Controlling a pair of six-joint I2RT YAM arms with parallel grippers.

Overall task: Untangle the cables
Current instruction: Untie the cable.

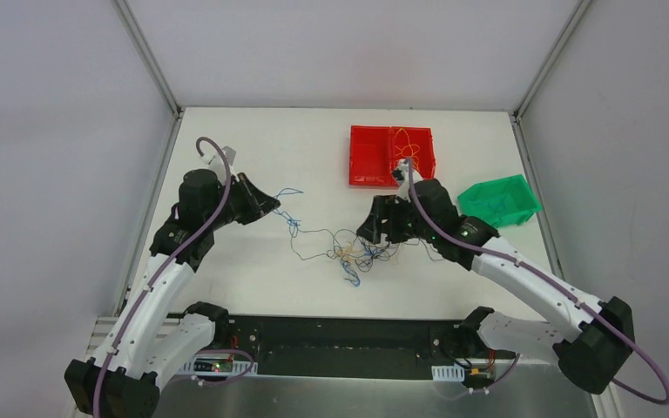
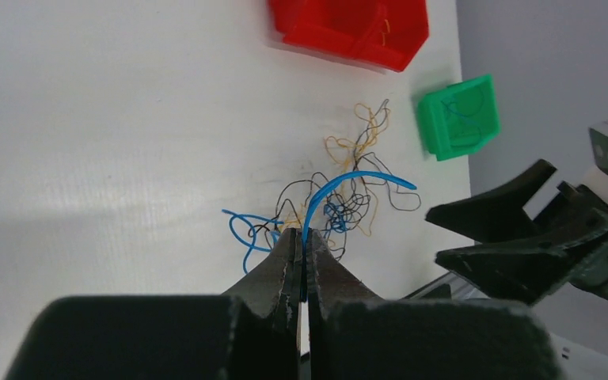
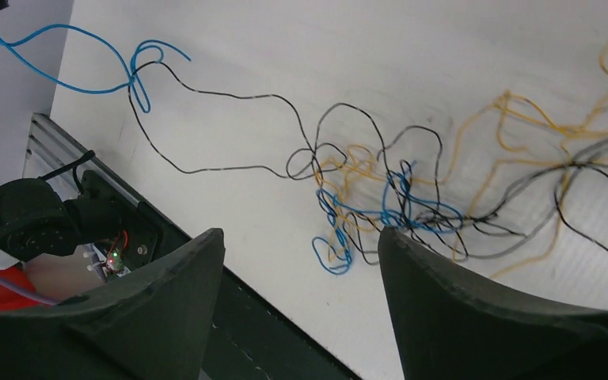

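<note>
Between the left fingers (image 2: 299, 241), pressed tight together, a blue strand (image 2: 348, 178) is pinched. It arcs out toward the knot of cables (image 2: 340, 210) just past their tips. All three views show the blue strand at those fingertips. Under the right fingers (image 3: 198, 257), spread wide and holding nothing, the knot lies on the table (image 3: 285, 47). The overhead view adds a red bin (image 1: 370, 157) and a green bin (image 1: 496, 200) near them.

The cables (image 1: 354, 252) form a knotted yellow, blue and black clump mid-table; a blue strand (image 1: 292, 222) stretches left.
</note>
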